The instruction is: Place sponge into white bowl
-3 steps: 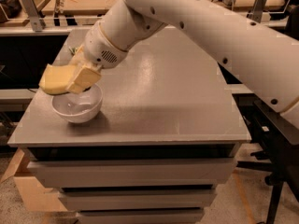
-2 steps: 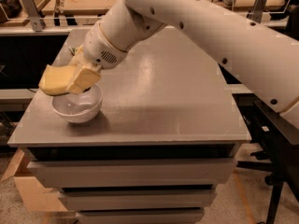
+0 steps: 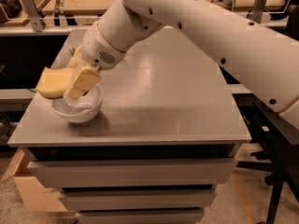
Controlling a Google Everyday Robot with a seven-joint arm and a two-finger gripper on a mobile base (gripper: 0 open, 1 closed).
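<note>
The white bowl (image 3: 78,110) sits near the front left corner of the grey table top (image 3: 159,97). My gripper (image 3: 69,85) hangs right over the bowl's left half, with one yellowish padded finger (image 3: 84,80) pointing down into it. It is letting go of the pale yellow sponge (image 3: 50,83). The sponge sticks out to the left past the bowl's rim and is just above it. The second finger is mostly hidden behind the sponge.
The table is a grey cabinet with drawers (image 3: 131,171) at the front. A wooden workbench (image 3: 93,3) with tools runs behind it. A cardboard box (image 3: 28,190) stands on the floor at the lower left, and a black stand (image 3: 275,153) stands at the right.
My gripper with the sponge has opened over the bowl. The bowl has not moved.
</note>
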